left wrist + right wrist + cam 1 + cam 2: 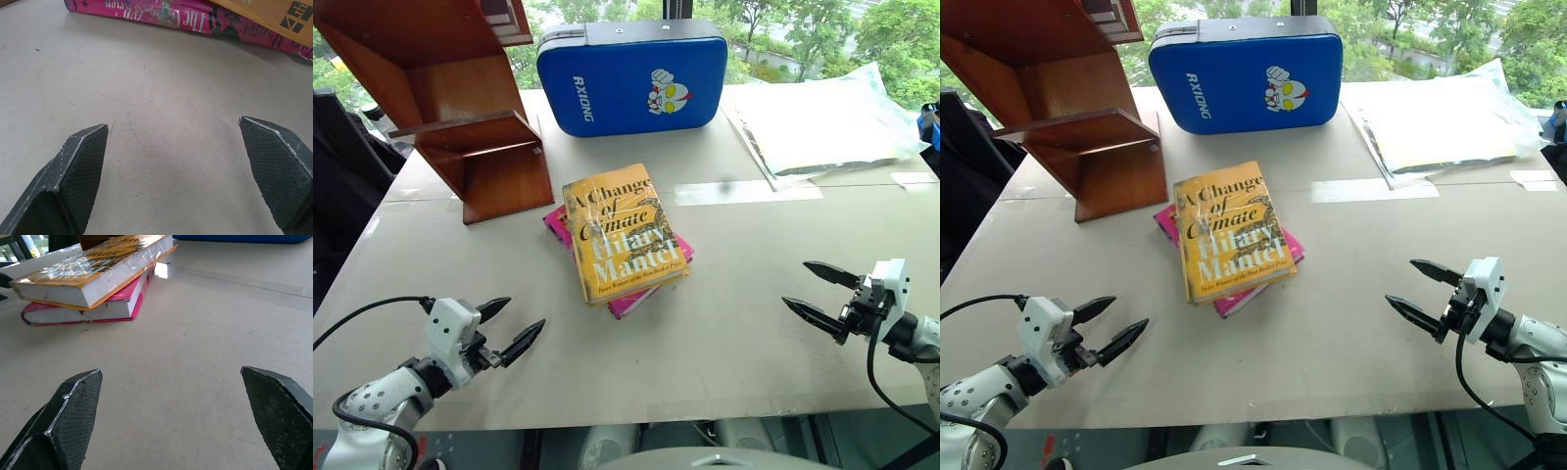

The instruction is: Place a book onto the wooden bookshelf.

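- The left claw hangs low over the tabletop with its two black fingers spread wide and nothing between them. It points toward the books, so it looks set to approach rather than to grip.
- The right claw matches it on the other side, its fingers wide and empty, aimed inward at the same stack. With one claw on each flank, I judge a two-sided lift of something too broad for one claw.
- The book lies flat, cover up, in the middle of the tabletop, between the two claws and well apart from both. It rests on the pink book at a slight skew (its edges overhang the thinner volume). That overhang leaves a lip beneath, which should help a finger get under it.
- The glossy jacket will probably be slippery, and the pink book may drag along if the squeeze comes too low.
- The wooden bookshelf stands at the far left of the tabletop, beyond the books. Its slanted boards mean a book laid there would lean back instead of sliding off.
- The blue padded case stands upright behind the books, just beside the shelf (out of the likely path).
- The task is not yet started: the book is untouched.
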